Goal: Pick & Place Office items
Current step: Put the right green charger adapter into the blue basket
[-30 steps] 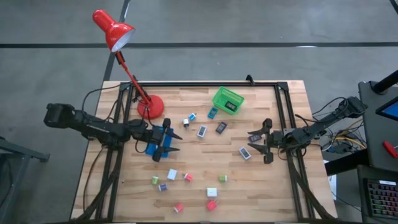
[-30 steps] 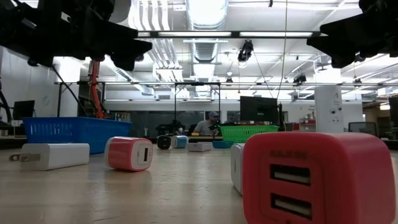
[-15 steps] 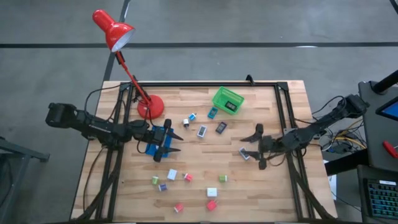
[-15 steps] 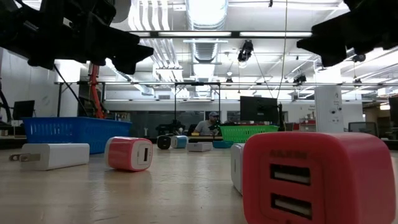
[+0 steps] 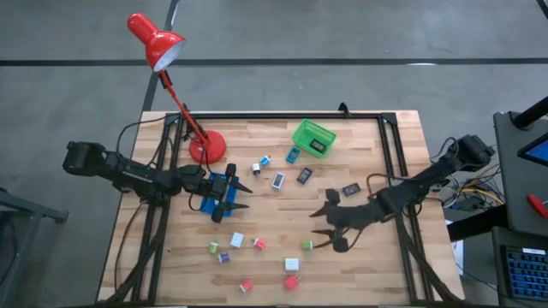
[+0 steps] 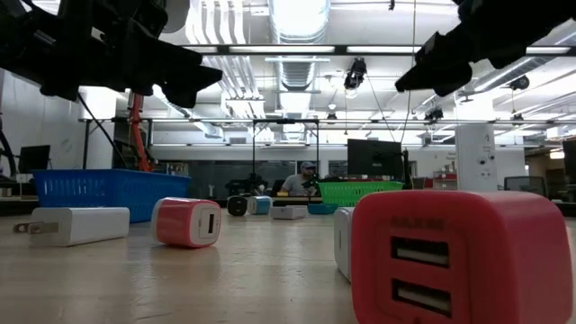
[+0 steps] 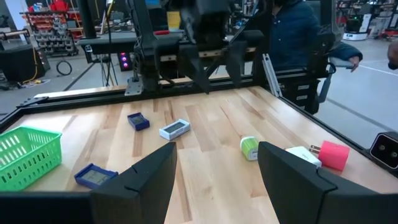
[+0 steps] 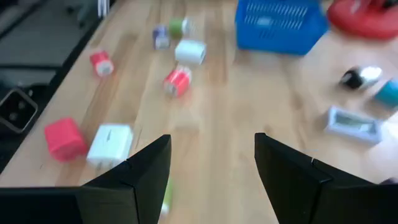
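The office items lie scattered on the wooden table [image 5: 360, 274]: a white cube [image 5: 237, 240], a red one [image 5: 258, 244], green [image 5: 213, 248], purple [image 5: 224, 257], a white [image 5: 292, 264] and a red [image 5: 291, 281] near the front, and flat pieces, grey [image 5: 278, 180] and dark [image 5: 351, 189]. My right gripper [image 5: 318, 222] hangs open above the table's middle right, touching nothing; a green-white piece [image 5: 306, 245] lies just nearward of it. In its wrist view [image 8: 211, 180] bare wood shows between the fingers. My left gripper [image 5: 240, 195] stands open over the blue tray [image 5: 214, 204].
A green basket [image 5: 313, 138] stands at the back middle, and a red desk lamp's base [image 5: 206, 150] at the back left. A black frame [image 5: 390, 171] rims the table. A person sits in the room beyond [image 6: 308, 175].
My right gripper has swung from the table's right side toward its middle and a little nearward, tipping downward. It now covers the white flat piece that lay ahead of it. Its fingers stay apart. No item has moved.
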### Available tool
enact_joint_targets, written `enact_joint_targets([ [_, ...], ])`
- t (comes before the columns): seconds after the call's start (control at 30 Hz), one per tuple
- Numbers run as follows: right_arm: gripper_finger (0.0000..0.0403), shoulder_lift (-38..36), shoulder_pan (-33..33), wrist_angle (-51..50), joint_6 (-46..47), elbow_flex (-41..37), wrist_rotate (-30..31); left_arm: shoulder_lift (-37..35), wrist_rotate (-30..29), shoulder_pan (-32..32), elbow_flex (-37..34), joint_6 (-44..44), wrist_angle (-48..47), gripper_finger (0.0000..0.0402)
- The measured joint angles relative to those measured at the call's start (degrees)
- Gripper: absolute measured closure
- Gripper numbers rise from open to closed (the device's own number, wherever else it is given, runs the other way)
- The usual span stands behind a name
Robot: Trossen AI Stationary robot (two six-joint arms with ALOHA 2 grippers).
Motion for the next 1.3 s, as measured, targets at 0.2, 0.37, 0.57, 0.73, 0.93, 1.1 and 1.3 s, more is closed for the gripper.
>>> enact_joint_targets([
  [0.2, 0.0180, 5.44, 0.00, -8.85, 4.41, 6.57, -4.57, 0.00, 0.00, 0.00, -0.04, 0.11, -0.97, 0.0170],
  [0.37, 0.0180, 8.33, 0.00, -13.00, 7.15, 9.29, -8.18, 0.00, 0.02, 0.00, -0.04, 0.17, -1.23, 0.0170],
  [0.57, 0.0180, 11.45, 0.00, -17.08, 9.34, 12.59, -11.37, 0.00, 0.02, 0.00, -0.04, 0.20, -1.26, 0.0170],
  [0.73, 0.0180, 14.73, 0.00, -18.08, 9.97, 15.25, -14.34, 0.00, 0.09, 0.00, -0.04, 0.20, -1.26, 0.0170],
  [0.93, 0.0180, 20.55, 0.01, -19.72, 11.06, 17.98, -17.39, 0.00, 0.13, 0.00, -0.04, 0.22, -1.60, 0.0170],
  [1.1, 0.0180, 23.80, 0.00, -22.55, 11.01, 19.75, -17.59, 0.00, 0.13, 0.00, -0.04, 0.39, -1.69, 0.0170],
  [1.3, 0.0180, 24.17, 0.00, -22.52, 11.08, 19.73, -17.60, 0.00, 0.13, 0.00, -0.04, 0.42, -1.71, 0.0170],
])
